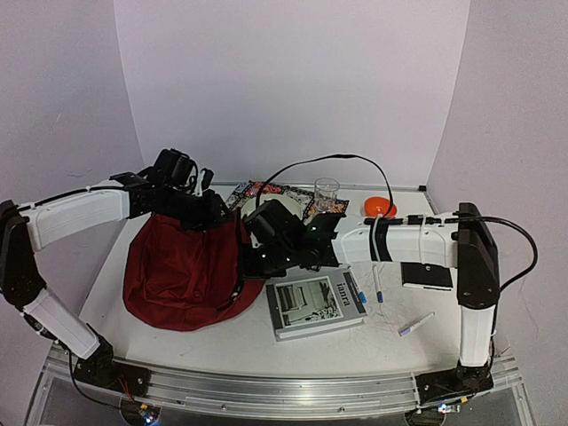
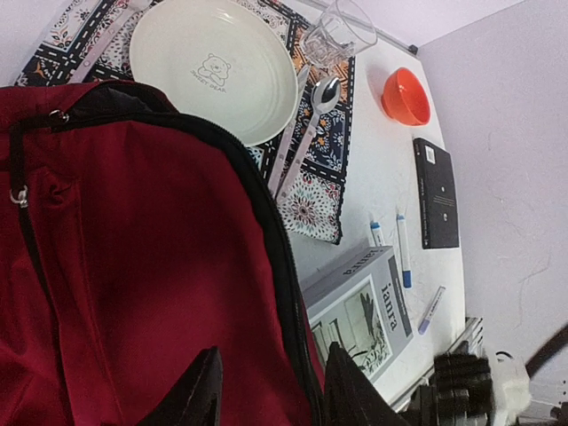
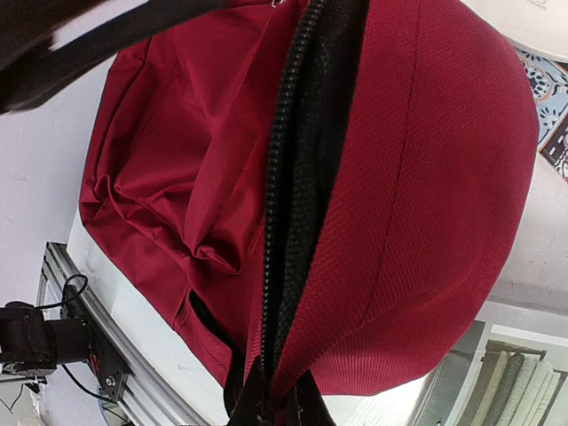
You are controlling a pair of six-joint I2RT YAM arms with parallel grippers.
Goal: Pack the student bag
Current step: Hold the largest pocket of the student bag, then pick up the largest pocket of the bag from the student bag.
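Note:
The student bag (image 1: 182, 271) is a big floppy dark-red backpack lying on the left half of the table. Its black zipper (image 3: 293, 177) runs along the edge. My right gripper (image 3: 275, 404) is shut on the bag's zippered rim at its right side, and red fabric bulges out of the pinch. My left gripper (image 2: 271, 390) hovers over the bag (image 2: 133, 266) near its far edge. Its fingers (image 2: 200, 390) stand apart, open, straddling the zipper line without pinching it. In the top view the grippers are apart, the left over the bag's far edge and the right at its right rim (image 1: 240, 235).
A grey book (image 1: 315, 303) lies just right of the bag. Three pens (image 1: 377, 284) (image 1: 415, 325) and a black notebook (image 1: 426, 274) lie further right. Behind are a patterned placemat (image 2: 315, 191) with a white plate (image 2: 213, 67) and spoon (image 2: 311, 124), a glass (image 1: 327, 193) and an orange bowl (image 1: 380, 207).

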